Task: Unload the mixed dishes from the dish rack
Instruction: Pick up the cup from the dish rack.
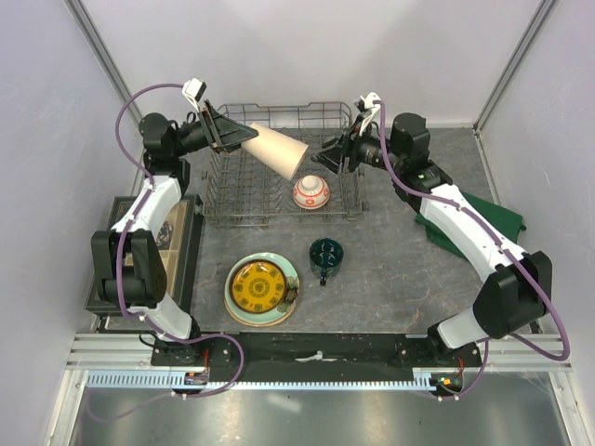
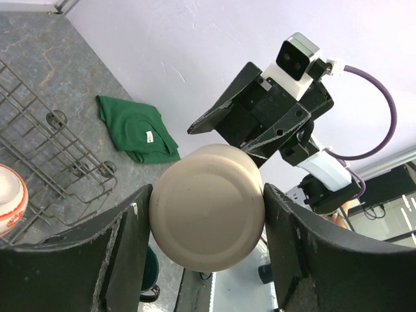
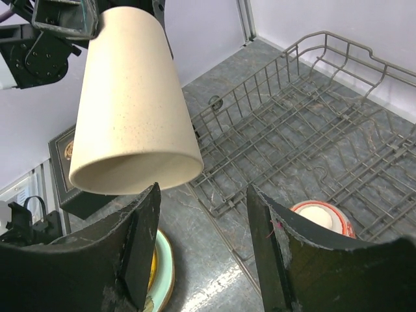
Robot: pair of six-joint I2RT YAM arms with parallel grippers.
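While the left end effector clamps the tall beige tapered cup by its base above the grey wire dish rack, the cup's mouth faces the right end effector. That one stands open close to the rim, holding nothing.

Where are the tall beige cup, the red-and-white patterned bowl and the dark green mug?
tall beige cup (image 1: 275, 149), top external view, middle of its side wall.
red-and-white patterned bowl (image 1: 310, 192), top external view, its pale centre.
dark green mug (image 1: 326, 253), top external view, its interior.

Bright, even, diffuse light throughout; shadows on the surface are faint and soft, all three views reasonably sharp
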